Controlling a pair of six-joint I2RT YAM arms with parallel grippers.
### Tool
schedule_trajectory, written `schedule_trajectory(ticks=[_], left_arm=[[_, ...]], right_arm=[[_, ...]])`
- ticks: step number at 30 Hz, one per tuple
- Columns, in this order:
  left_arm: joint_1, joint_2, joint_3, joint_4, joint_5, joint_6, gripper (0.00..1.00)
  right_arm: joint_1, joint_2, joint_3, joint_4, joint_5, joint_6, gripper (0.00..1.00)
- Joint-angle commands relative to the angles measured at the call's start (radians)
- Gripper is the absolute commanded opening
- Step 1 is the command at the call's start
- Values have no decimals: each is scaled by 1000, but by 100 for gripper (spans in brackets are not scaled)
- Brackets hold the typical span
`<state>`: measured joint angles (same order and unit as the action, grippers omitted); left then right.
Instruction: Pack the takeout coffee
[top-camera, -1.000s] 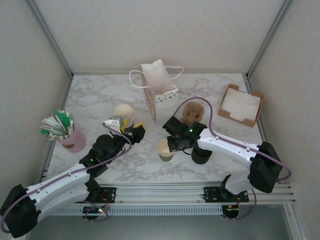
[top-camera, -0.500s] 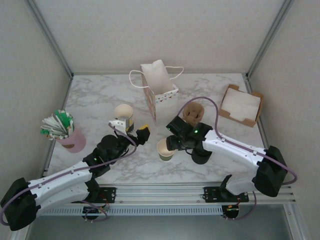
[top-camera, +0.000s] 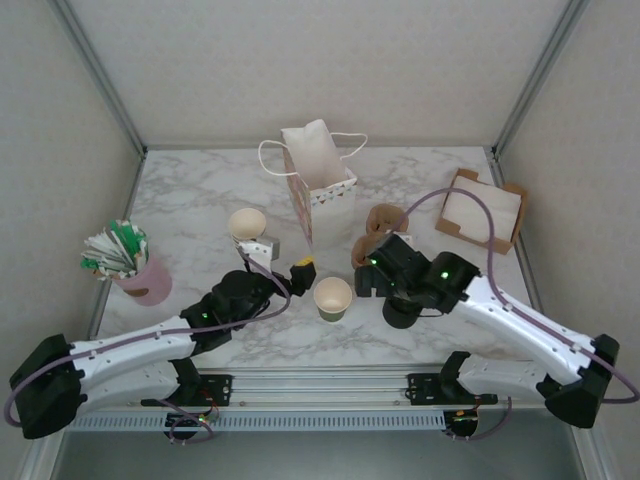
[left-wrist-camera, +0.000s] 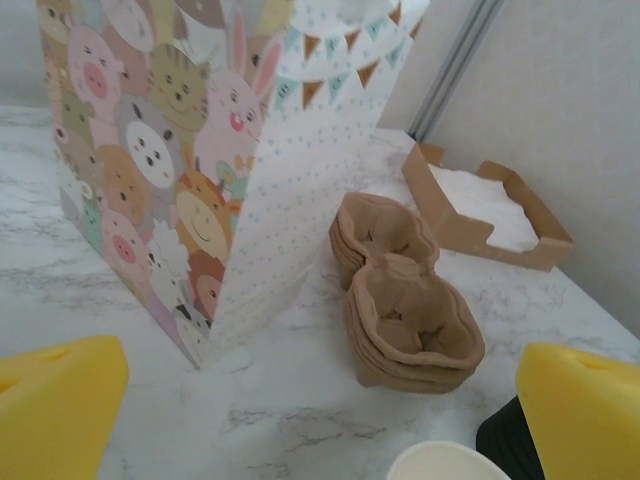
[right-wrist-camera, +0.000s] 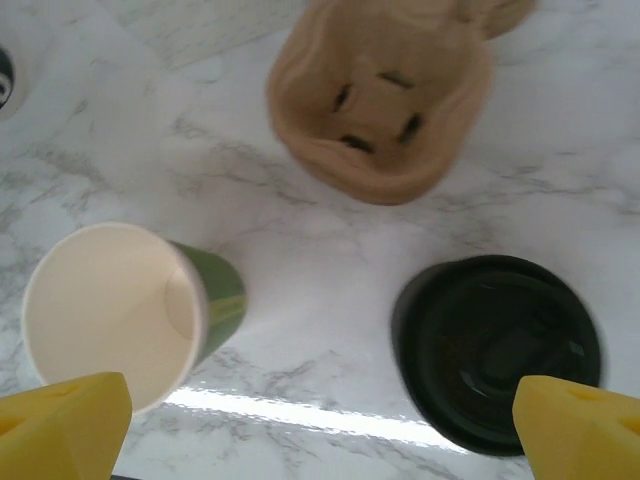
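Marbled white table (top-camera: 200, 200) fills a pale-walled booth, and a cartoon-animal bag (top-camera: 318, 180) stands open at upper centre of the overhead view. A napkin tray (top-camera: 485, 212) lies at the right. Nested pulp carriers (top-camera: 378, 220) sit just right of the bag, and a squat stack of black lids (right-wrist-camera: 497, 350) sits by the right arm's wrist. The cup (top-camera: 333, 298) stands upright and lidless at lower centre, between the two grippers and touching neither. In the right wrist view it is at lower left, cream inside and olive outside, apart from the lids at lower right. The left gripper (left-wrist-camera: 320, 410) is spread wide with nothing in it, its yellow pads (left-wrist-camera: 60, 400) at the frame's bottom corners. The right gripper (right-wrist-camera: 320, 425) hangs above cup and lids, equally spread and empty. I judge the cup to be light, thin-walled paper that looks empty; it would tip at a nudge and dent if squeezed near the open rim. A gentle hold across the mid-wall looks safest.
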<state>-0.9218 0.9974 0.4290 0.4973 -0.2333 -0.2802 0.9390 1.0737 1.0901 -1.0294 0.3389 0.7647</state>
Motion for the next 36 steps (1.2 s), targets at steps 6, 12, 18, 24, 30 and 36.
schedule_trajectory(ticks=[6,12,18,24,30,36], left_arm=[[-54,124,90,27,22,7,100],[-60,149,91,47,38,28,100],[-60,151,92,36,20,42,100],[-58,150,105,1,-5,26,100],[-58,137,101,-3,-4,29,99],[-58,120,95,-3,-11,30,100]], right_arm=[[-27,-125,-35,-234,191,217,99],[-110,-159,-53,-252,144,212,99],[-215,-119,-41,-202,44,80,99],[-272,-64,-80,-94,-97,-34,99],[-282,-6,-110,-45,-114,-70,98],[-311,49,-142,-10,-131,-74,92]])
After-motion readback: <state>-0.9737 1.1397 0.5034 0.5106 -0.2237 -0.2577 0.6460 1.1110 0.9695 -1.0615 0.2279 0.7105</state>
